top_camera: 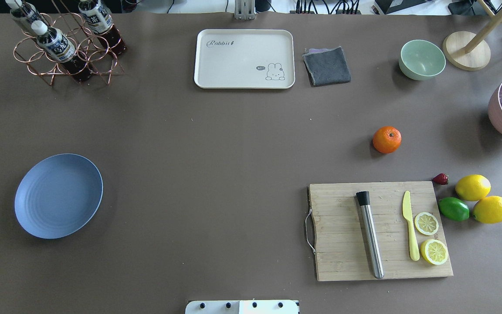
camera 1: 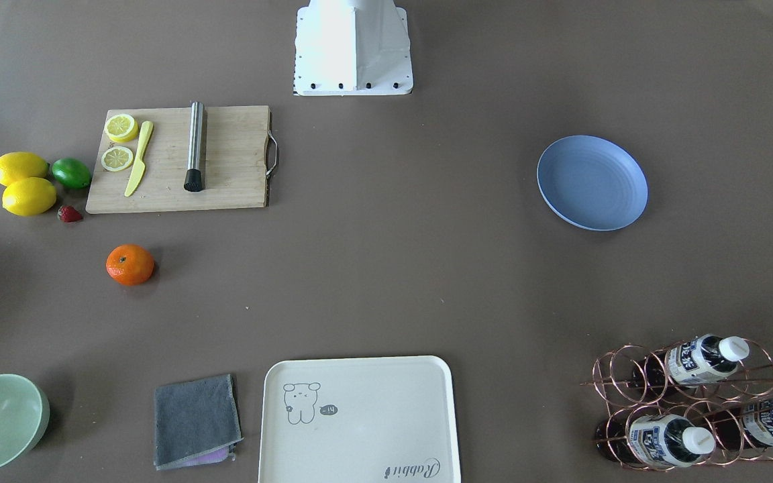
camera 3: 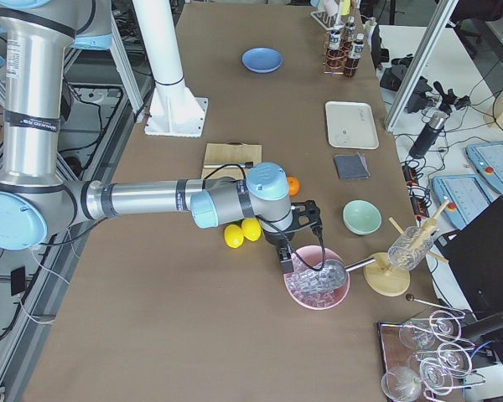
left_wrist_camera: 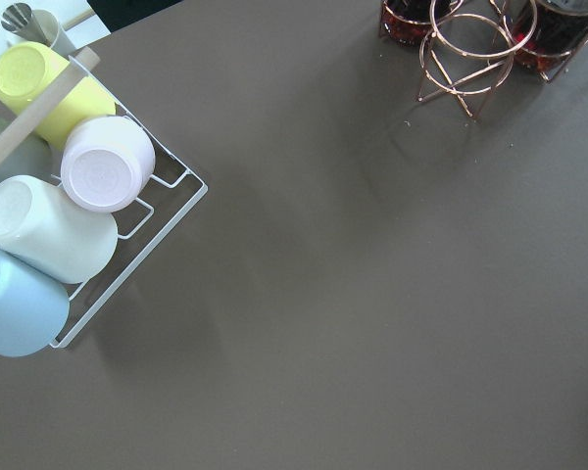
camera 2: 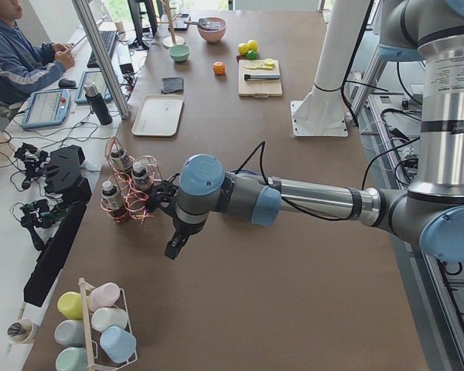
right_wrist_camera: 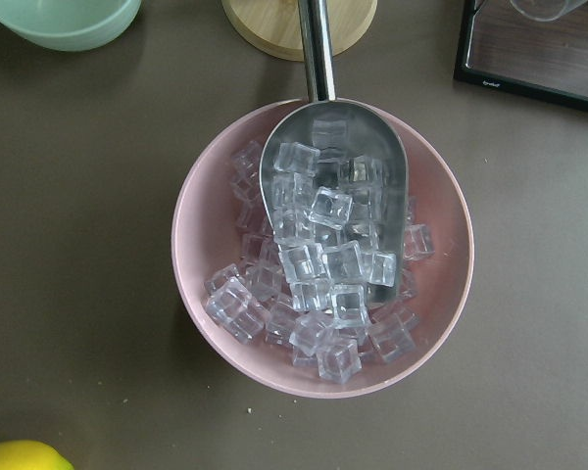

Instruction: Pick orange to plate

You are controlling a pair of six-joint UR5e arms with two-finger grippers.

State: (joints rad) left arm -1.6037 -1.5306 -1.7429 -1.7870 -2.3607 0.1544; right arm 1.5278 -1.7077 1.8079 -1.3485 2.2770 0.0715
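The orange (top_camera: 387,139) rests alone on the brown table beyond the cutting board (top_camera: 381,230); it also shows in the front view (camera 1: 130,264). The periwinkle plate (top_camera: 58,196) lies bare on the opposite side (camera 1: 592,182), far from the fruit. Neither gripper shows in the overhead or front views. My left gripper (camera 2: 173,247) hangs over bare table near the bottle rack, seen only from the side. My right gripper (camera 3: 287,260) hovers above the pink ice bowl (right_wrist_camera: 323,245), a short way from the orange (camera 3: 294,186). I cannot tell whether either is open or shut.
Two lemons (top_camera: 482,198), a lime (top_camera: 453,209) and a strawberry (top_camera: 440,179) sit beside the board, which carries a muddler, knife and lemon slices. Cream tray (top_camera: 244,59), grey cloth (top_camera: 327,66), green bowl (top_camera: 422,59), bottle rack (top_camera: 66,43) and cup rack (left_wrist_camera: 69,215) line the edges.
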